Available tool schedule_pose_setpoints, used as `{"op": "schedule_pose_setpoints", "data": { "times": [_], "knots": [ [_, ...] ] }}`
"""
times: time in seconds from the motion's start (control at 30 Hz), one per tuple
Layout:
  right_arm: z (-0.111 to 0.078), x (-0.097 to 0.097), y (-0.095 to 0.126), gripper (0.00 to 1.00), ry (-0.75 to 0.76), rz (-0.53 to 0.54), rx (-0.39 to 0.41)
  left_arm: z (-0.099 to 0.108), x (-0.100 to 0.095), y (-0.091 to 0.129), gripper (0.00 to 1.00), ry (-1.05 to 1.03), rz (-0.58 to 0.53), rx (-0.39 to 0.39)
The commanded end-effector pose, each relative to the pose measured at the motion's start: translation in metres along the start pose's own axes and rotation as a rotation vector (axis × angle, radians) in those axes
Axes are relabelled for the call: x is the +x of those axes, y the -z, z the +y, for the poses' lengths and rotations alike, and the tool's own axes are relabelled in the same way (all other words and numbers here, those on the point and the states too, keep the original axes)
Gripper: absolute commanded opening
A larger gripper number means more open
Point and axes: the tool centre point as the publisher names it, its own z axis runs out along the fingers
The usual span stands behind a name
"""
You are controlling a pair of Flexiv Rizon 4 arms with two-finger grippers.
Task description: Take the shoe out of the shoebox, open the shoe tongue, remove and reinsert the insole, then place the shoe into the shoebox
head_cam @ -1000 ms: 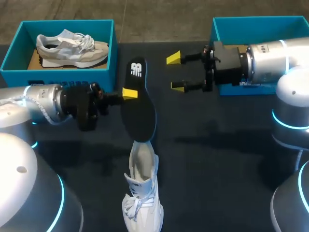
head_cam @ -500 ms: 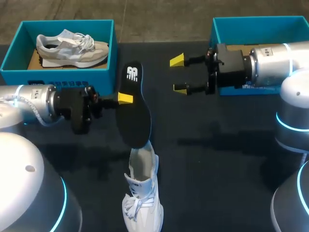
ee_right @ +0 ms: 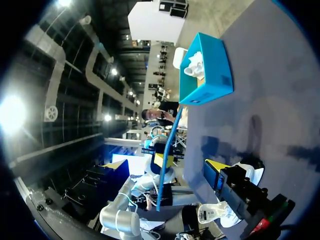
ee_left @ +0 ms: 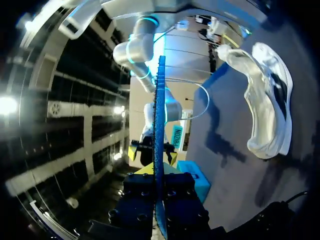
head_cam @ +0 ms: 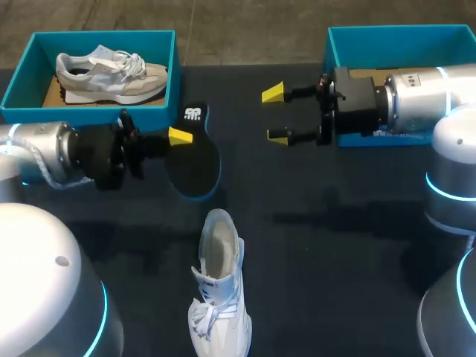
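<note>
Shoes [head_cam: 219, 297] two, shoeboxes [head_cam: 89, 115] two, insole [head_cam: 192, 152] one

White logo [head_cam: 193, 114] on the insole [head_cam: 195, 162], nothing legible

Shoe [head_cam: 217, 294]: white lace-up sneaker, upright on sole on surface [head_cam: 335, 260]. Heel end away from robot, toe toward near edge. Mouth open, pale interior visible.
Insole [head_cam: 195, 160]: black, blue rim, white logo at heel end. Clamped at side edge in left hand [head_cam: 178, 136]. Apart from shoe, just beside left shoebox [head_cam: 89, 115].
Left shoebox: teal, open-top. Holds second shoe [head_cam: 111, 74], grey-white, lying on side.
Right shoebox [head_cam: 401, 37]: teal, open-top, interior partly hidden.
</note>
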Motion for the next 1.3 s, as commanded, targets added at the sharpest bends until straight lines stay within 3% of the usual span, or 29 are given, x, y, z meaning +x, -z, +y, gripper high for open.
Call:
{"op": "schedule_pose_setpoints", "data": {
  "times": [0.03,0.27,0.33,0.37,0.4,1.03,1.3],
  "knots": [
    [-0.001,0.000,-0.002,1.00,0.000,-0.002,-0.003,-0.007,-0.008,0.002,0.00,0.380,0.075,-0.001],
    [-0.001,0.000,-0.002,1.00,0.000,-0.002,-0.003,-0.012,0.000,-0.005,0.00,0.489,0.125,0.065],
    [-0.001,0.000,-0.002,1.00,0.000,-0.002,-0.003,-0.010,0.004,-0.007,0.00,0.531,0.128,0.052],
    [-0.001,0.000,-0.002,1.00,0.000,-0.002,-0.003,-0.008,0.005,-0.006,0.00,0.532,0.138,0.009],
    [-0.001,0.000,-0.002,1.00,0.000,-0.002,-0.003,-0.006,0.007,-0.005,0.00,0.426,0.164,-0.095],
    [-0.001,0.000,-0.002,1.00,0.000,-0.002,-0.003,-0.006,0.007,-0.005,0.00,0.426,0.164,-0.095],
    [-0.001,0.000,-0.002,1.00,0.000,-0.002,-0.003,-0.011,-0.002,0.003,0.00,0.728,0.129,0.086]
  ]
}}
